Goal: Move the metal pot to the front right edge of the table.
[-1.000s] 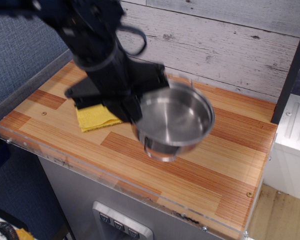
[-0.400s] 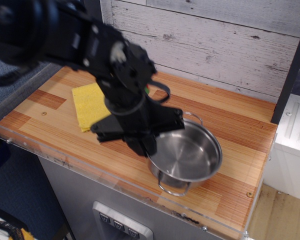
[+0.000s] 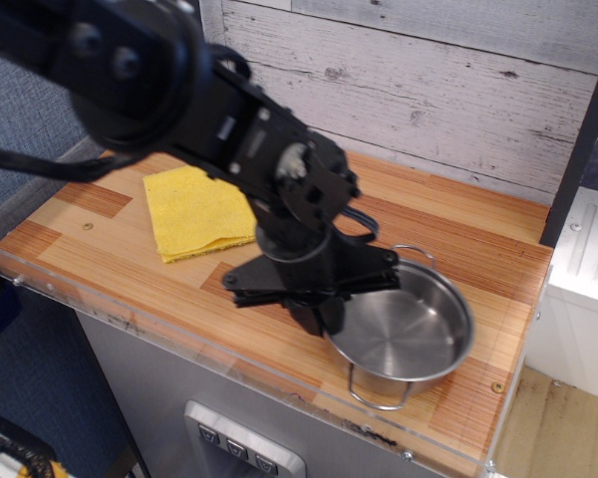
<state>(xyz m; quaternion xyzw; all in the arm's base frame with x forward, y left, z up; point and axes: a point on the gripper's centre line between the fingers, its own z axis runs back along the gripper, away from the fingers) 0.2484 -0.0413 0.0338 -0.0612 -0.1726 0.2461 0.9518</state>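
The metal pot (image 3: 407, 334) is a shallow shiny steel pot with two wire loop handles. It sits low over the front right part of the wooden table (image 3: 478, 239), near the acrylic rim. My black gripper (image 3: 329, 317) is at the pot's left rim and appears shut on that rim; its fingertips show below the gripper body. I cannot tell whether the pot rests on the table or hangs just above it.
A yellow cloth (image 3: 199, 211) lies on the table's left half. A clear acrylic rim (image 3: 279, 383) runs along the front edge. A whitewashed plank wall (image 3: 429, 90) stands behind. A white cabinet (image 3: 583, 269) is to the right of the table.
The arm has carried the pot from the table's middle toward the front right and lowered it. The yellow cloth, half covered before, now shows mostly.
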